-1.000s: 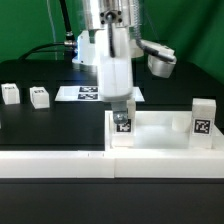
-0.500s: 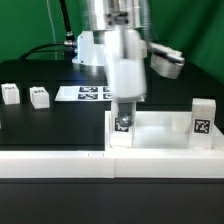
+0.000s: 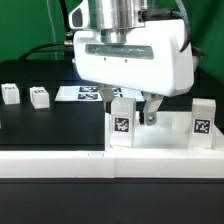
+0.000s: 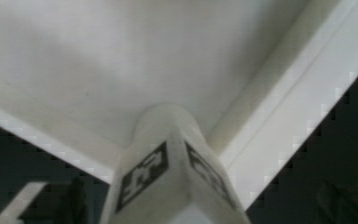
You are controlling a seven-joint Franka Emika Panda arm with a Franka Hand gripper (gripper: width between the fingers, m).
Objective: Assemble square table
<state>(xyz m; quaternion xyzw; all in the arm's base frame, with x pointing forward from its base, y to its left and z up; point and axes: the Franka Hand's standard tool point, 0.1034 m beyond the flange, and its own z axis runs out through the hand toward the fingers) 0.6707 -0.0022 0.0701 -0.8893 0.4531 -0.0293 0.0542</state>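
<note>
Two legs stand in the square table top (image 3: 160, 132): the straddled leg (image 3: 121, 128) (hand (image 3: 131, 106) open, fingers apart) and the corner leg (image 3: 203, 118). Two loose legs (image 3: 10, 93) remain on the tabletop (image 3: 50, 125).

And there's the gripper (image 3: 133, 104) filling the upper middle of the exterior view: a broad white housing, rounded corners, a thin dark seam along its top. Above it, at the top edge, sits a ribbed silver-grey wrist flange (image 3: 112, 12). Silver-grey fingers (image 3: 151, 108) poke out underneath, and a thin dark cable (image 3: 63, 18) shows at upper left.
</note>
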